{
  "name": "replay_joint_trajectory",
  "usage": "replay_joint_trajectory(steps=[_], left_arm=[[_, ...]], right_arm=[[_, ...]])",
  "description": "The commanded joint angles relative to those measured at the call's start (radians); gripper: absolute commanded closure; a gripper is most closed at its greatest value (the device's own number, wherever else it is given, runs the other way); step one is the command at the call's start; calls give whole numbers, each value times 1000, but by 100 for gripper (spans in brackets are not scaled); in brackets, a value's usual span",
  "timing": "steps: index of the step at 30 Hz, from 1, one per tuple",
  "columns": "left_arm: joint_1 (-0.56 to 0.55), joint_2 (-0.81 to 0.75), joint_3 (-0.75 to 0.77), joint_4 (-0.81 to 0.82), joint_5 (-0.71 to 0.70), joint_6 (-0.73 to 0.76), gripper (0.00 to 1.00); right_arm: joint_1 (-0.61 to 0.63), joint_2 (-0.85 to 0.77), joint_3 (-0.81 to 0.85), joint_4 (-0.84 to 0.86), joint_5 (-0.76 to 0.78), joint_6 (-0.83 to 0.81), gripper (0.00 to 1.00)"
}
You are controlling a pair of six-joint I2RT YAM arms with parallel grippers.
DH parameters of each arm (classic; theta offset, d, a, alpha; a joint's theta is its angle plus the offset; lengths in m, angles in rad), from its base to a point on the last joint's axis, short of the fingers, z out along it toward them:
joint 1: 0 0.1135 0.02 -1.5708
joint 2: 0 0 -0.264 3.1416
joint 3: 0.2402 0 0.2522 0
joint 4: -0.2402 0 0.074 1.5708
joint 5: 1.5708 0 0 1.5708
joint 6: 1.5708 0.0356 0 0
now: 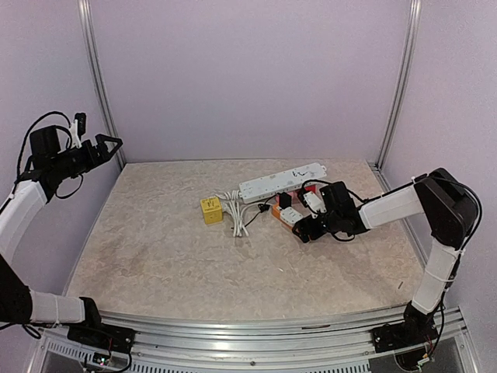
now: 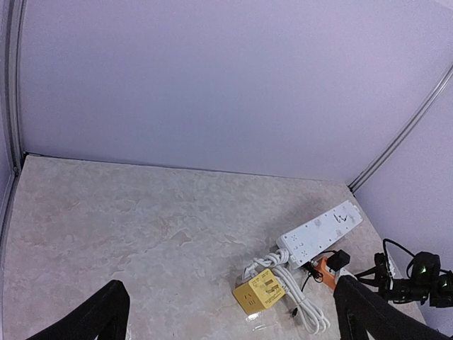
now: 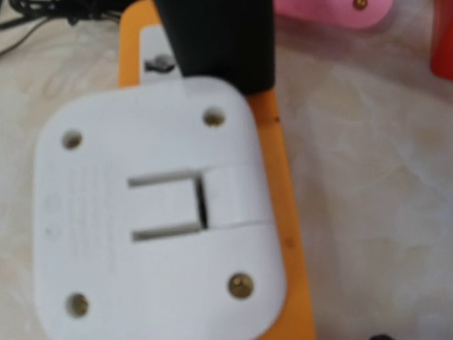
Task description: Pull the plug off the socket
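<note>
Lettering: dark marks on top face of yellow cube socket [image 1: 211, 210] and near one end of white power strip [image 1: 281, 180], both too small to read. Blurred dark mark just above white faceplate [image 3: 156, 219] in right wrist view, illegible.

Materials and shapes, left to right:
- Far left: left gripper [image 1: 116, 144], raised clear of table [image 1: 155, 256], black fingers [image 2: 106, 315] spread wide, nothing held.
- table: beige, marbled, matt.
- Left of centre: yellow cube socket, glossy plastic, just beside coiled white cable [image 1: 237, 219].
- Behind the cable: white power strip, long, flat, lying at an angle.
- Right of the cable, just in front of the strip: orange socket block [image 1: 276, 210], with black plug [image 1: 285, 200] standing at its far end.
- On the block: white faceplate, rounded square, four corner holes, brass screws in at least two, two slots at centre.
- Right of centre: right gripper [image 1: 303, 230], low over the table at the block's near end.

Hidden or unclear:
- Jaw opening of right gripper: cannot tell. Fingers merged with dark wrist from above, not made out in wrist view.
- Prongs of black plug: out of sight.
- Black body overlapping the faceplate's far edge in wrist view: cut off by frame, plug or finger undetermined.
- pink piece [image 3: 333, 8] and red piece [image 3: 444, 42]: cropped at frame edge, unidentified.
</note>
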Motion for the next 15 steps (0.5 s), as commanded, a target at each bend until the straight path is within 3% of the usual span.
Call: replay_joint_trajectory(steps=[1, 15], left_arm=[[14, -13, -13, 12, 8, -11, 1], [19, -8, -13, 12, 10, -14, 1]], right_arm=[[9, 30, 20, -7, -1, -6, 16], [75, 60, 55, -29, 64, -20, 51]])
